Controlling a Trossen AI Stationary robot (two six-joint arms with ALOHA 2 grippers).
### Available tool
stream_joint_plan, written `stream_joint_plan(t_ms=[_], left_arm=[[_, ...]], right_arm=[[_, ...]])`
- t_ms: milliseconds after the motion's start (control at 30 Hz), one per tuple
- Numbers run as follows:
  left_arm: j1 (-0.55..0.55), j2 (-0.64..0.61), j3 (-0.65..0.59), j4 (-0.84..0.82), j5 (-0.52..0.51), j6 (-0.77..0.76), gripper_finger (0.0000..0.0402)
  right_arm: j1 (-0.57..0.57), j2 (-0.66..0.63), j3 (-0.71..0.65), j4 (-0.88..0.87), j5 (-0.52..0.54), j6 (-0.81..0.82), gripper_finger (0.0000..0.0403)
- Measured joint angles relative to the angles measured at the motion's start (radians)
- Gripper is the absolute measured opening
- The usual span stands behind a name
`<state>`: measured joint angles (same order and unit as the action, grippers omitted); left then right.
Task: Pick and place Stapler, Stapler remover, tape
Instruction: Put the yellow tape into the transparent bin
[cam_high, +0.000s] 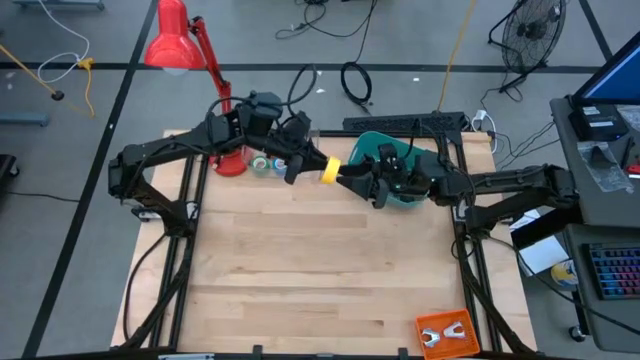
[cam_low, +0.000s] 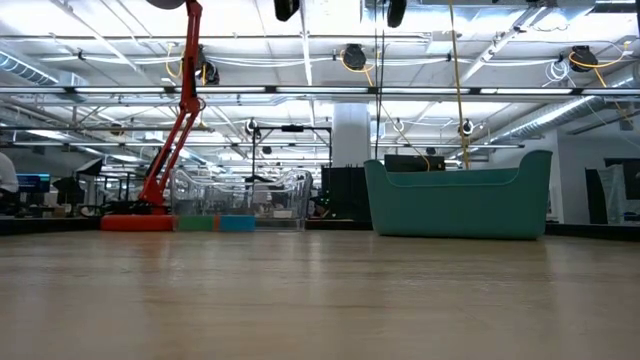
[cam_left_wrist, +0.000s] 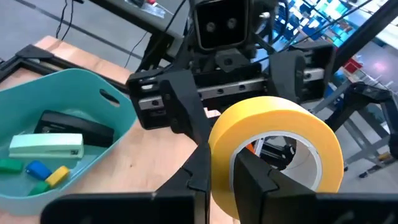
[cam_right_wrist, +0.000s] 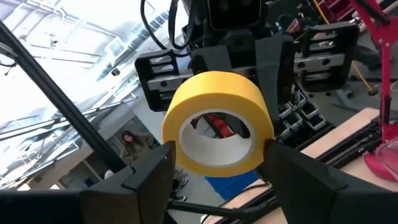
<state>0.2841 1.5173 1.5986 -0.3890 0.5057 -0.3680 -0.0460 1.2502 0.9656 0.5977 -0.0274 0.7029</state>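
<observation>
The yellow tape roll (cam_high: 330, 171) hangs in the air between both arms, left of the teal bin (cam_high: 372, 143). My left gripper (cam_high: 322, 168) is shut on it. My right gripper (cam_high: 345, 176) faces it from the right, open, with a finger on either side of the roll (cam_right_wrist: 217, 106). I cannot tell whether those fingers touch it. Other tape rolls (cam_high: 265, 165) lie flat by the red lamp's base. The black stapler (cam_left_wrist: 74, 126) lies in the bin beside a pale green stapler-shaped object (cam_left_wrist: 46, 147) and small coloured blocks. My left gripper holds the yellow roll by its ring wall (cam_left_wrist: 222, 163). One finger (cam_left_wrist: 256, 177) is inside the hole and one finger (cam_left_wrist: 198, 180) is outside. It comes level from the table's left. The roll is lifted clear and stands on edge.
A red desk lamp (cam_high: 178, 40) stands at the far left with its base (cam_low: 135, 222) on the table. The teal bin (cam_low: 460, 195) sits at the far right. An orange flat object (cam_high: 445, 335) lies at the near right corner. The wooden top's middle and near part are bare.
</observation>
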Motion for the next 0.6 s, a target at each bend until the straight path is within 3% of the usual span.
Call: stream_joint_plan(t_ms=[600], left_arm=[[0.016, -0.009, 0.002, -0.025, 0.02, 0.007, 0.0037]], right_arm=[[0.02, 0.034, 0.043, 0.019, -0.018, -0.008, 0.0229]])
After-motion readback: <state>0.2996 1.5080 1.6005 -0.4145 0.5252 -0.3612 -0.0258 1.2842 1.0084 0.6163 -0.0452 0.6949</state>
